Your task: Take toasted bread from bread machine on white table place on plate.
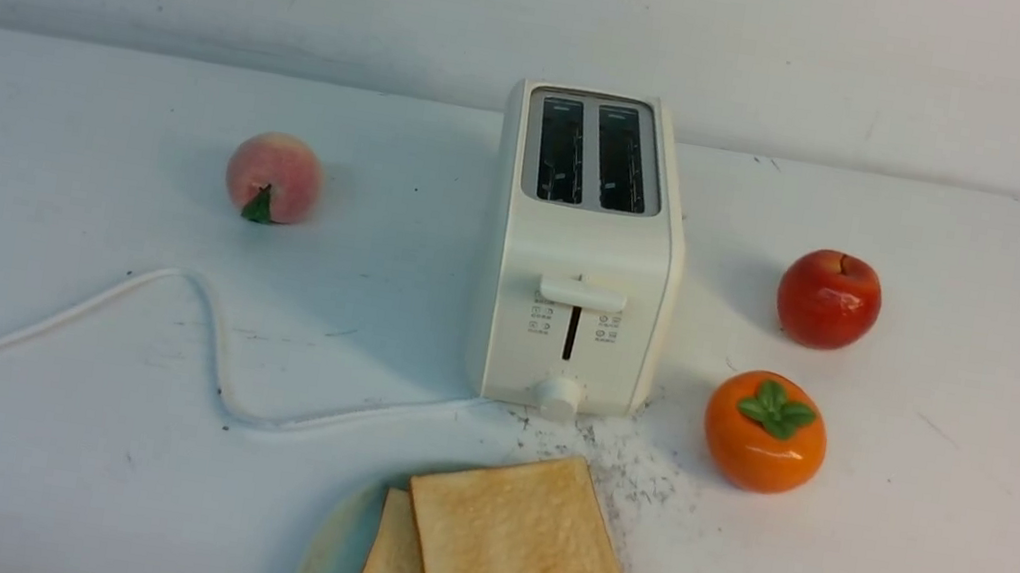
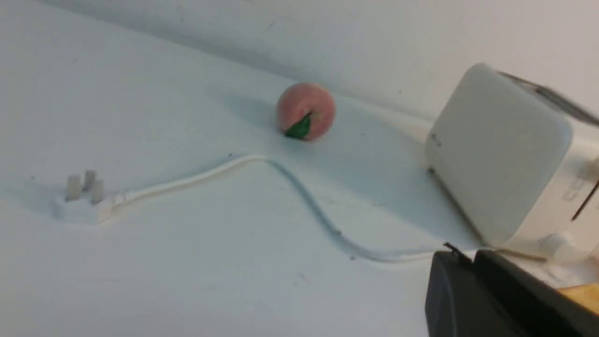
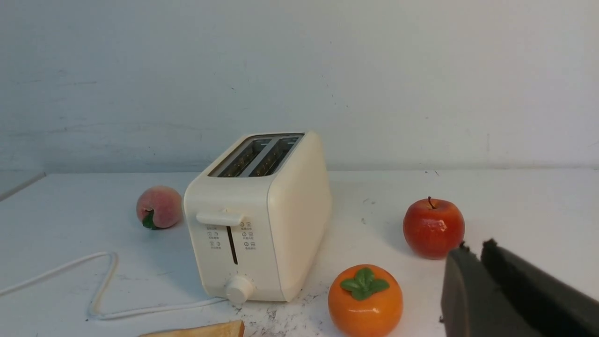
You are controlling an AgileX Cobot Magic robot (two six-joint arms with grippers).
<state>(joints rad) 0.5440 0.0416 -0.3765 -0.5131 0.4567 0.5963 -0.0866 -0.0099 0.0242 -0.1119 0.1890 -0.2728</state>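
— Jaws first: how do they stand?
— Both nearly closed. The left gripper [image 2: 468, 255] shows only a thin seam between its dark fingers and has hold of nothing; the right gripper [image 3: 475, 248] looks the same, with a narrow slit at the tips.
— And the toasted bread [image 1: 521, 551]?
— Two slices lie flat on the plate [image 1: 334, 553], the upper one overlapping the lower. The plate sits at the near edge of the white table [image 1: 39, 459], just in front of the bread machine [image 1: 576, 286].
— What's around it?
— A peach [image 1: 273, 177] sits far left. On the right are an apple [image 1: 829, 299] and, nearer, a persimmon [image 1: 764, 431]. The cord [image 1: 210, 333] snakes left to its plug [image 2: 84, 201], and dark scratch marks [image 1: 635, 467] lie between toaster and plate.
— Does anything block the plate?
— No, the fruit stands well apart from it.
— How are the arms posed?
— Both grippers are raised and near, well back from the toaster. The left looks towards the cord and peach, the right towards the toaster and fruit.
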